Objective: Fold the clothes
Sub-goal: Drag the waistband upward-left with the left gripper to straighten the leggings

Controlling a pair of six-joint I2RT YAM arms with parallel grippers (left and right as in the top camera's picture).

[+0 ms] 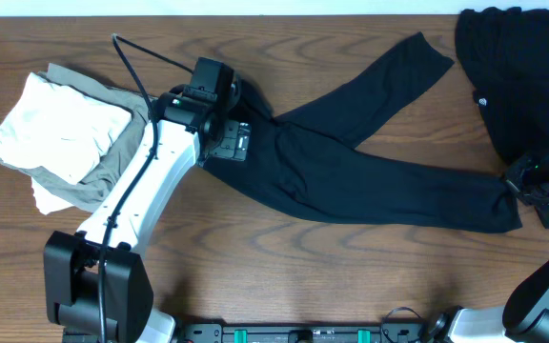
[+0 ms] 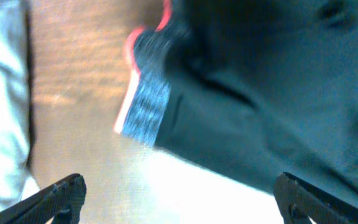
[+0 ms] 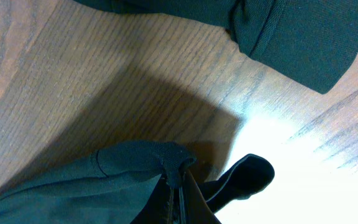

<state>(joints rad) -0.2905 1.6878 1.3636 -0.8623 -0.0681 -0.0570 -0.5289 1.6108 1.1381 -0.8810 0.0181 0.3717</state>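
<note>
Gripping: our right gripper [image 3: 180,196] is clamped on a dark cloth fold [image 3: 129,163].
Left gripper [image 2: 179,188]: we see fingers [image 2: 61,190] spread apart over the waistband [image 2: 146,102].
Leggings [image 1: 370,186]: flat across the table [image 1: 255,276].

A white-and-grey cloth pile [image 1: 60,138] lies on the wooden table [image 1: 351,276].

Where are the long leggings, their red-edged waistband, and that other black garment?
leggings [image 1: 379,181], overhead view, on the thigh of the lower leg.
waistband [image 2: 146,106], left wrist view, on its grey band.
black garment [image 1: 508,76], overhead view, on the middle of its body.
</note>
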